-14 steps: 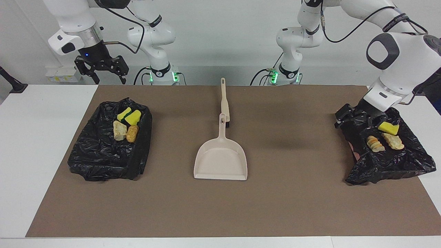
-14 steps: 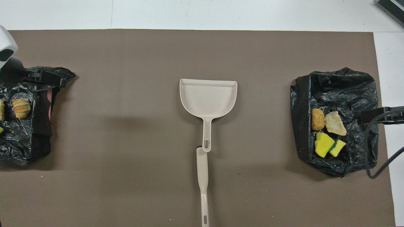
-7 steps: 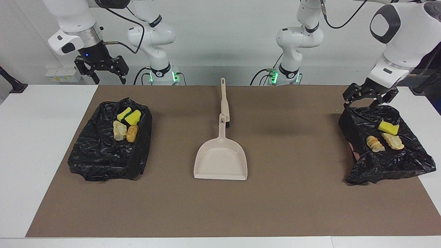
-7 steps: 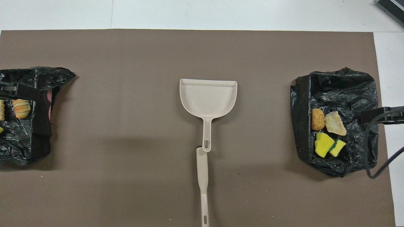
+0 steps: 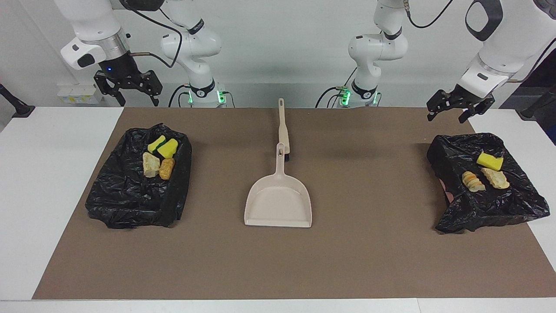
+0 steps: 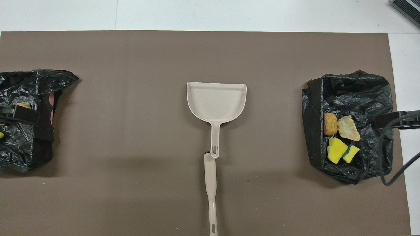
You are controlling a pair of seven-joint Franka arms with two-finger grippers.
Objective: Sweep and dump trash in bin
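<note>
Trash lies in two black-bag-lined bins. The bin [image 5: 130, 195] at the right arm's end holds yellow-and-green sponge pieces [image 5: 163, 148] and tan chunks [image 5: 158, 167], seen from overhead as sponge pieces [image 6: 338, 154] and chunks [image 6: 339, 126]. In the bin [image 5: 491, 208] at the left arm's end are a yellow sponge piece [image 5: 490, 161] and two tan chunks [image 5: 484, 179]. My left gripper [image 5: 446, 116] hangs open and empty over the mat beside that bin's edge. Above the table edge by the other bin, my right gripper [image 5: 138, 101] waits, open and empty.
A beige dustpan [image 5: 278, 204] lies in the middle of the brown mat [image 5: 369, 261], its handle pointing toward the robots. The beige brush [image 5: 283, 126] lies in line with it, nearer to the robots, its end touching the dustpan's handle.
My left gripper has risen higher at its end of the table and drawn back toward the robots. The right arm, the dustpan and the brush have not moved.
</note>
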